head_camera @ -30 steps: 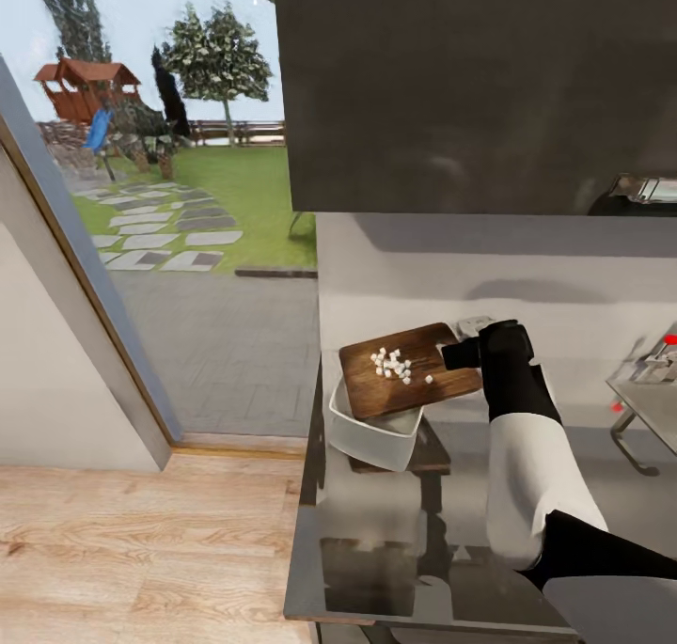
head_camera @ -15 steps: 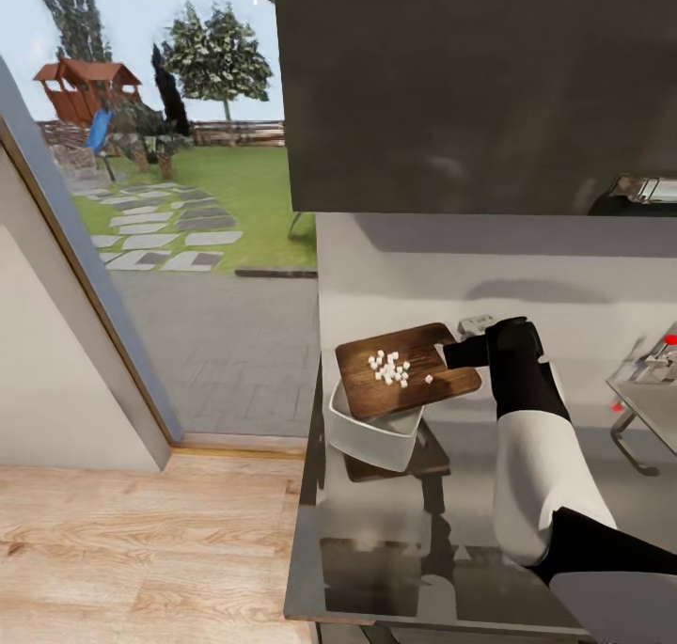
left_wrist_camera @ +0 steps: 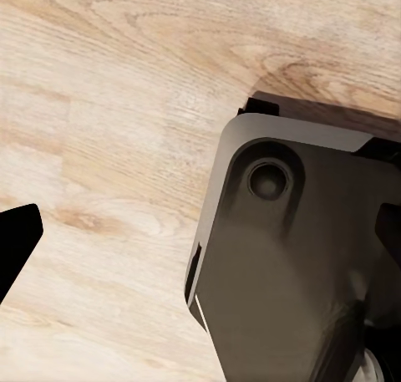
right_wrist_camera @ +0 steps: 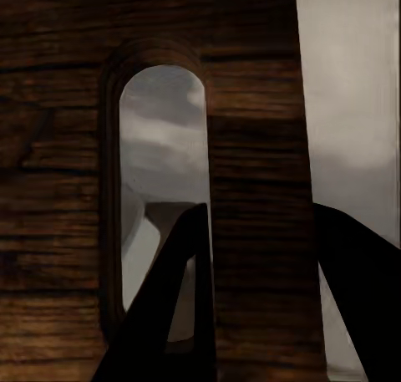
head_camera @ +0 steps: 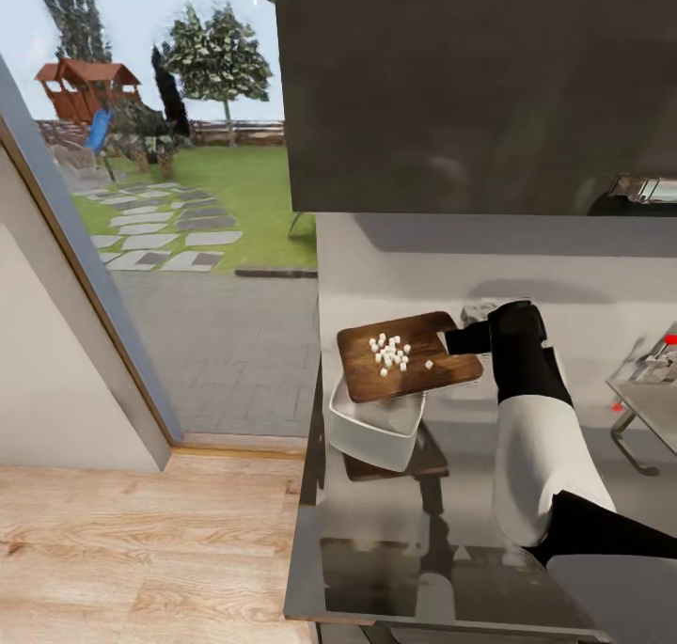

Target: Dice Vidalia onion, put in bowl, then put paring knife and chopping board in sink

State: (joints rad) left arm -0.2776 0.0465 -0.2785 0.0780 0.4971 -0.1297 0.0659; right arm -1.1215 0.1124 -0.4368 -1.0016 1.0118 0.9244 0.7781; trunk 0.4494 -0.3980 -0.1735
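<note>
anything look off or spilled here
Nothing has spilled. The chopping board is held above the white bowl by the right gripper, clamped at the handle slot. The diced onion sits on the board, none in the bowl that I can see or on the countertop.

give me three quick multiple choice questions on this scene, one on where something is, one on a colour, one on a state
1. Where are the diced onion cubes?
A. in the bowl
B. on the chopping board
C. on the floor

2. What colour is the bowl?
A. white
B. red
C. black

3. How is the chopping board held?
A. lying flat on the countertop
B. lifted above the bowl by the right gripper
C. standing in the sink

Answers: 1 B, the cubes sit on the wood. 2 A, its walls render white. 3 B, the right gripper clamps the board's handle end, one finger through the slot, with the bowl beneath.
</note>
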